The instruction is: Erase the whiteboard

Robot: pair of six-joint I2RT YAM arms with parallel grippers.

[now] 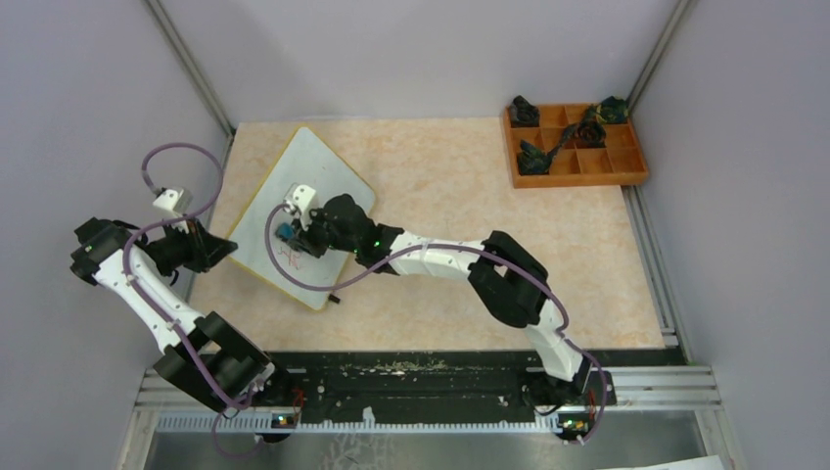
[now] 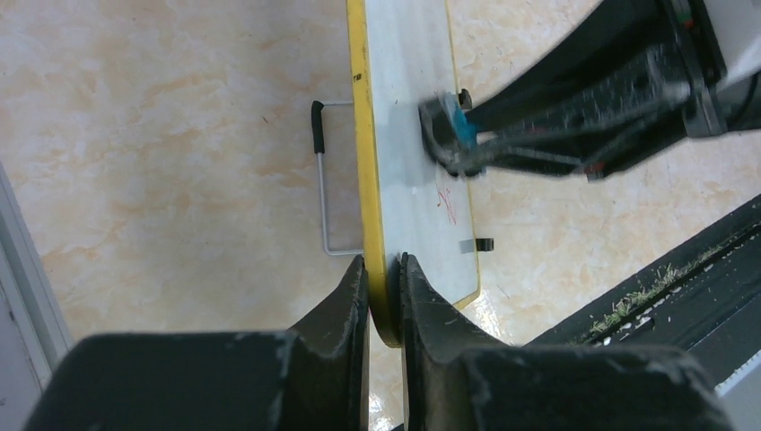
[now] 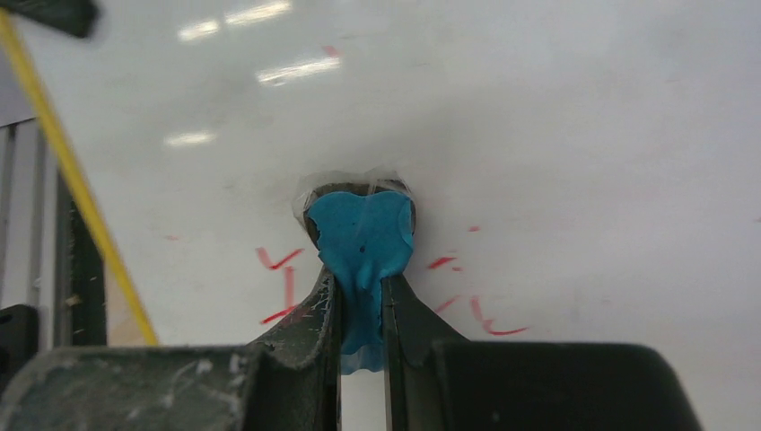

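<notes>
Closest to us, the left gripper point(image 2: 384, 269) is clamped on the yellow edge of the whiteboard point(image 1: 299, 166), pinching it near a rounded corner on the board's left side. There's just the one whiteboard, sitting on the left part of the table point(image 1: 460, 196) close to the side wall. Its long axis runs diagonally, with the near end pointing left and the far end swinging right. From the left wrist camera we can see a thin wire stand point(image 2: 323, 189) poking out beside the yellow edge. Over the board, the right gripper point(image 3: 361, 280) is squeezed tight on one blue wiping pad point(image 3: 361, 238), which is pressed against the white surface. A handful of red marks point(image 3: 287, 278) sit on either side of the pad. The right arm lies across the right part of the board and hides some of it in the overhead view. Way off at the far right corner there's one orange-brown tray point(image 1: 582, 181), well apart from the board, with a few dark bits point(image 1: 533, 157) in its compartments that we can't make out.
</notes>
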